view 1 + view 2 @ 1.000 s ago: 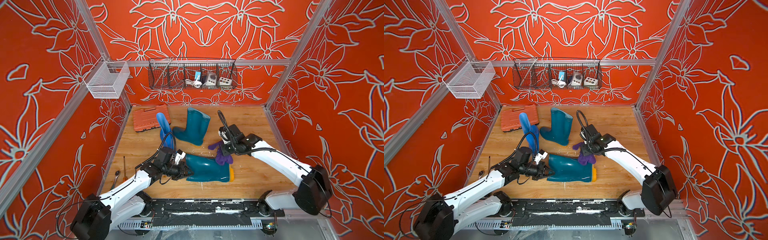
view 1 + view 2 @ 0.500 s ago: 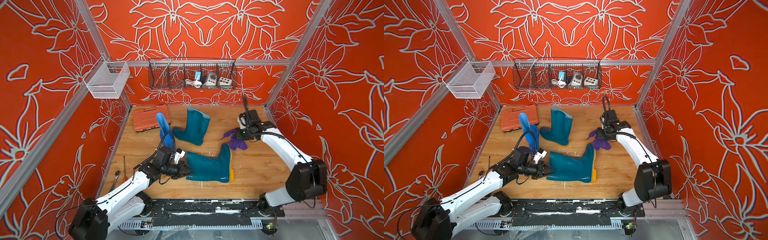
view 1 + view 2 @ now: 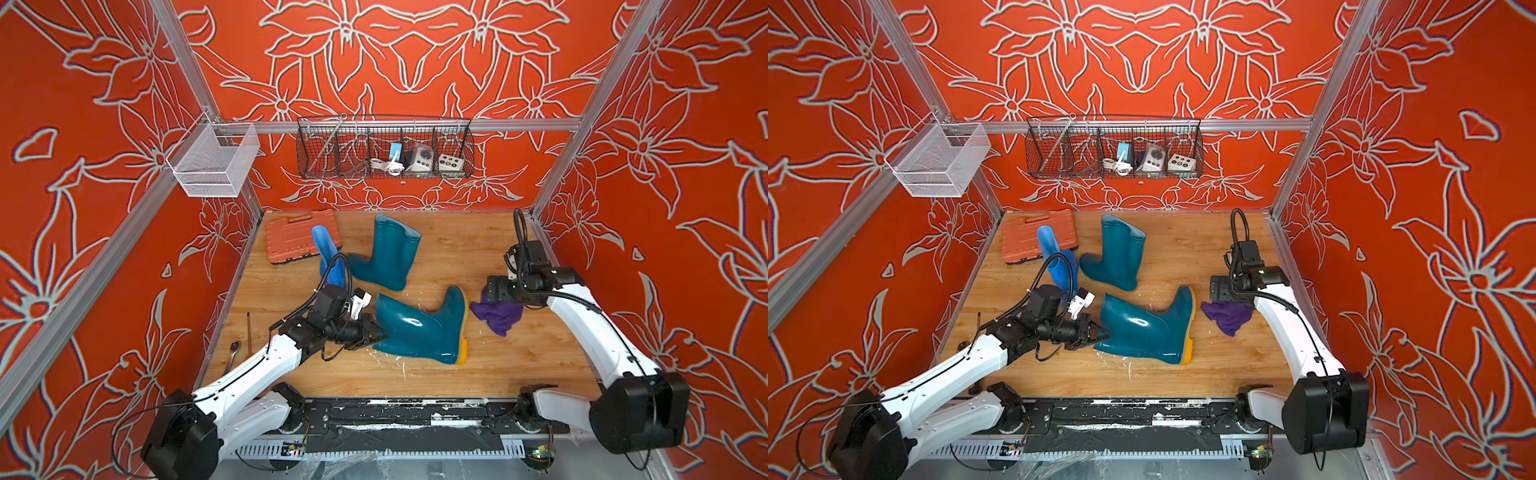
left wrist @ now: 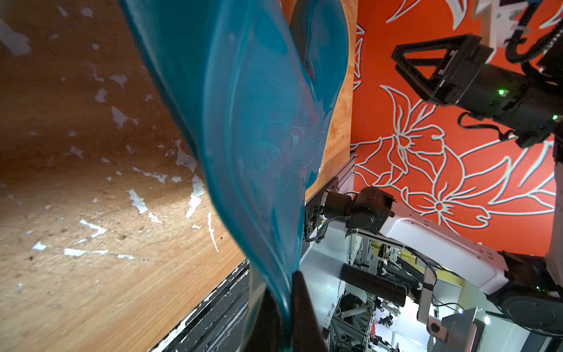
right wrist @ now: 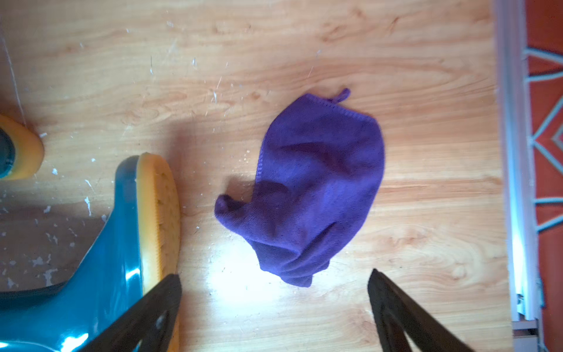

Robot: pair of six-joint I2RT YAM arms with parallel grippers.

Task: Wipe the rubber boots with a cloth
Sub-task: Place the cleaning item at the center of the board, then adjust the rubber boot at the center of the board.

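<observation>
- Grips the top rim of the lying glossy dark teal rubber boot [image 3: 419, 328] with the left fingers [image 4: 304, 317], pressed shut on the thin rubber edge.
- Hangs the right fingers [image 5: 152, 311] spread wide and empty straight above the crumpled deep-purple fabric cloth [image 5: 316, 189], clear of it.
- Leaves the cloth loose on the scuffed wooden surface [image 3: 519, 365], directly below the right fingers, just beside that boot's orange-yellow sole and well apart from the left fingers.
- Looks like the cloth pickup ahead of a wiping pass.
- Lower the right fingers straight down over the highest fold.
- Close on a thick bunch rather than a lone corner, to leave enough fabric trailing for wiping.
- Keep the left fingers firm and still against likely sliding or rolling of the glossy shaft.
- Wipe along the shaft from the sole toward the left fingers, stopping short of them.
- Counts three rubber boots: the held one, a second dark teal boot [image 3: 390, 253] and a bright blue boot [image 3: 324, 245], both beyond the left fingers.
- Counts one cloth and one flat orange plastic tool case [image 3: 297, 241], farther still from the left fingers.
</observation>
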